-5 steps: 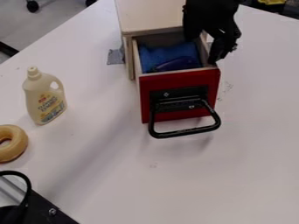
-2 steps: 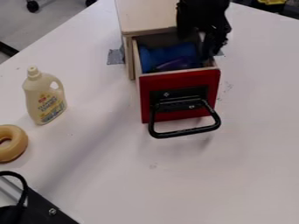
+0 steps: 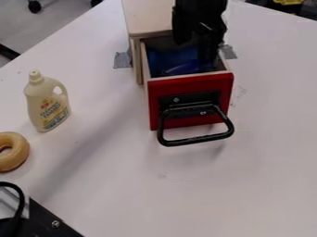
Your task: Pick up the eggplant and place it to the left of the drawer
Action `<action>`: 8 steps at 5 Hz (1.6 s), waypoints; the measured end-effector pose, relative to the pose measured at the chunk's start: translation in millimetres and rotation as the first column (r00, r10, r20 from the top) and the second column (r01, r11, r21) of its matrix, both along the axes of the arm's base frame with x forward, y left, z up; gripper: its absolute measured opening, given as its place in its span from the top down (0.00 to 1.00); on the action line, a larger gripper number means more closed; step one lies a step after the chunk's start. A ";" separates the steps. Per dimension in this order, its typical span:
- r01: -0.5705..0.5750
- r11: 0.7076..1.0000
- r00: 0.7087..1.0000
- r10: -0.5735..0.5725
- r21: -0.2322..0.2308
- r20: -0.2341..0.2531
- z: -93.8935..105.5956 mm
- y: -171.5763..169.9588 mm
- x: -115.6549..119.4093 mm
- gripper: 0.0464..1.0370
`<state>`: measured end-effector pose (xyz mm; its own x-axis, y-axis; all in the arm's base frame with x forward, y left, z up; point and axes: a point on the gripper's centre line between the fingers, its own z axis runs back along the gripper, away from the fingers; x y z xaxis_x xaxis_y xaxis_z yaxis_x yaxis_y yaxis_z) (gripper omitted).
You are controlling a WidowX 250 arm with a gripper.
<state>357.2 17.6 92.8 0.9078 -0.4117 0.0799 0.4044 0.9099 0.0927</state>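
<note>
Red drawer front [image 3: 186, 85] (black handle [image 3: 195, 140], mind you), cream bottle [image 3: 42, 102], tan ring [image 3: 20, 152].

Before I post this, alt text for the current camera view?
Black robot claw over the open, red-fronted drawer, where a purple eggplant lies partly hidden beside something blue. At image left, on the white table, are a cream bottle with a loop handle and, nearer the camera, a tan ring.

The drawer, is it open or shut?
Open: its red front stands out from the wooden box, and blue shows inside.
</note>
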 end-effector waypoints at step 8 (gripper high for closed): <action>0.071 0.997 0.997 -0.071 0.003 -0.010 -35.8 -1.3 -27.0 0.04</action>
<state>330.2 16.3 56.9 0.8768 -0.4758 0.0698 0.4692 0.8783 0.0920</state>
